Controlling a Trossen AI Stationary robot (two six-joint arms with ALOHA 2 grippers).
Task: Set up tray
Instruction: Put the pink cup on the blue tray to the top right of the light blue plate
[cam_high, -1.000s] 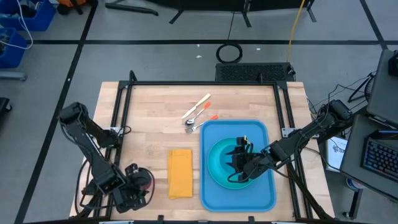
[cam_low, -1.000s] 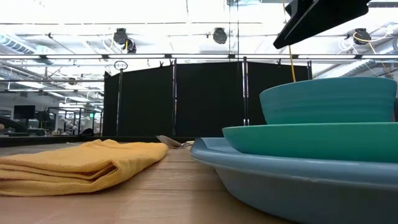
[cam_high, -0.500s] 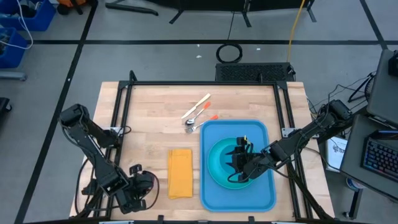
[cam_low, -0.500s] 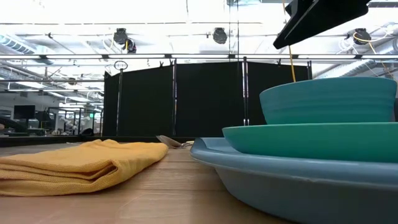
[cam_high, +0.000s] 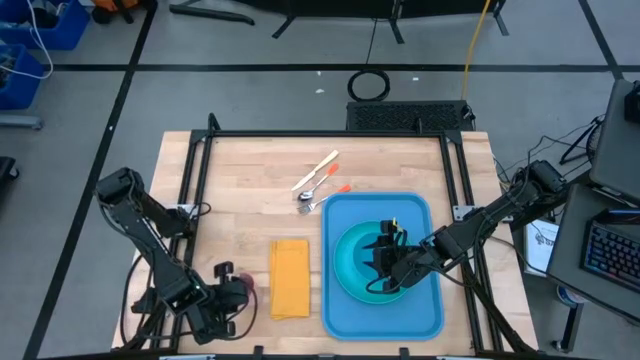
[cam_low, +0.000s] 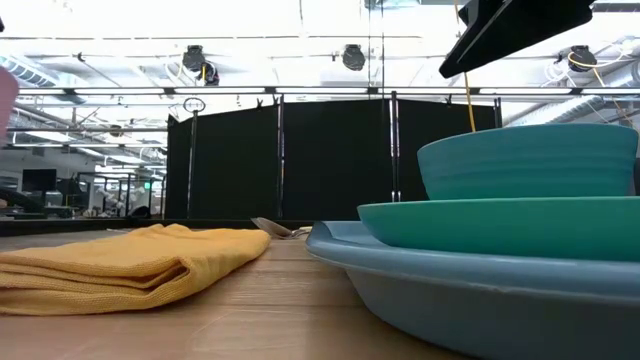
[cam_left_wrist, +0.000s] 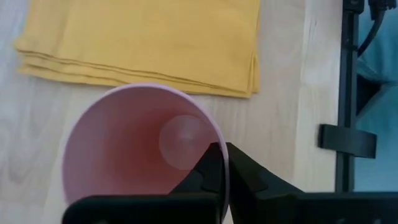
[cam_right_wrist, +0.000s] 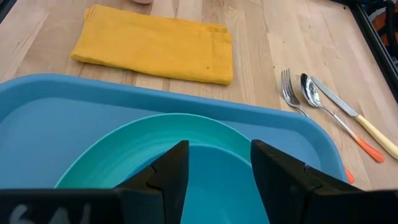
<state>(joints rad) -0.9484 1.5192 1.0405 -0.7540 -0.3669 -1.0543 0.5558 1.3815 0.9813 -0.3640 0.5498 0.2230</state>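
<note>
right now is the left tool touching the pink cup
Touching. The left wrist view shows the left tool shut on the pink cup, one finger inside the rim and one outside, pinching the wall, beside the yellow napkin.

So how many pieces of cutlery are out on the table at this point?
3, grouped on the bare wood just beyond the tray's far left corner: a fork, a spoon, and a knife with a cream handle. None seems hidden.

I logged: bowl (cam_high: 385, 258) on plate (cam_high: 350, 262) on tray (cam_high: 420, 310); napkin (cam_high: 290, 278) left of tray; cutlery (cam_high: 318, 185) behind; cup (cam_high: 237, 289) left of napkin.
</note>
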